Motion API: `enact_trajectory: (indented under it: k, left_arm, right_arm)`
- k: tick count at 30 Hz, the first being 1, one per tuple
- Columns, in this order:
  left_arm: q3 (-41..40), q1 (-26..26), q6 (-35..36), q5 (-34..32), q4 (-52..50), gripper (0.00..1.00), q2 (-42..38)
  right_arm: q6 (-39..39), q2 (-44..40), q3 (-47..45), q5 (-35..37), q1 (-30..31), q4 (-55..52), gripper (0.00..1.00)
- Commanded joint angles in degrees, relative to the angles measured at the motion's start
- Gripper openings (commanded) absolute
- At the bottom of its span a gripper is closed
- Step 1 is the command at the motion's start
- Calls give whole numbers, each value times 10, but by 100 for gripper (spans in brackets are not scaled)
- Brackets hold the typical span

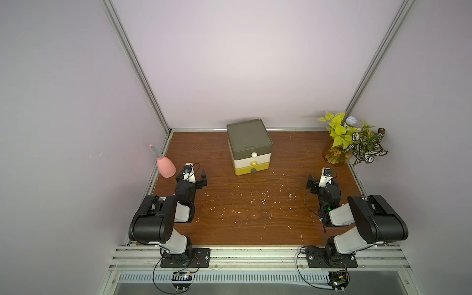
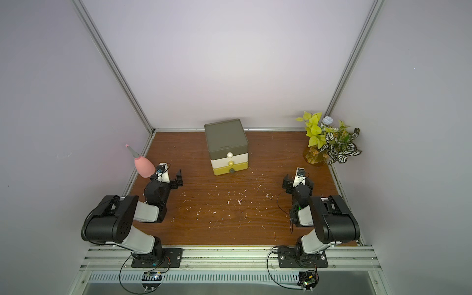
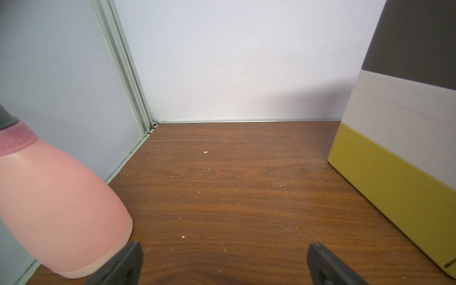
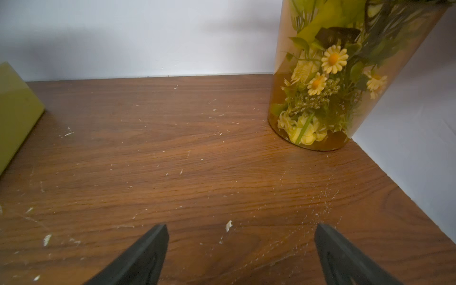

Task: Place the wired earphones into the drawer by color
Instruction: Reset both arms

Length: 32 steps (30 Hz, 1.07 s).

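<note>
1. Top views both show my desk: a brown wood-grain board, scratched and flecked all over with small white specks, thickest across the middle.
2. Pale lilac walls close it in on the far side and on both flanks, with aluminium rails running up the two far corners; a metal rail along the near edge carries my two bases.
3. The drawer stands at the far middle, close to the back wall: olive-grey tier on top, cream below, yellow at the bottom, all three shut, knobs facing me.
4. No wired earphones show in any view, on the desk or elsewhere.
5. A pink bottle stands at the left edge against the wall, just beside my left gripper; in the left wrist view it leans large into one side of the frame, the drawer's side wall on the other.
6. A vase of flowers fills the far right corner; my right gripper sits near it, with bare board between.
7. Both pairs of jaws are spread wide and hold nothing, low over the desk.
8. Between my two arms, from the drawer front to the near rail, the desk is open board.
</note>
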Motion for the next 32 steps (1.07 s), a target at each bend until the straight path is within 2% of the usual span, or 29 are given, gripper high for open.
enact_trajectory:
  k: [1, 32]
  left_arm:
    - [4, 6, 4, 8, 12, 99, 0]
    - [4, 5, 6, 13, 12, 99, 0]
  right_arm:
    - [-5, -3, 22, 15, 7, 51, 100]
    - [-15, 2, 19, 17, 14, 65, 100]
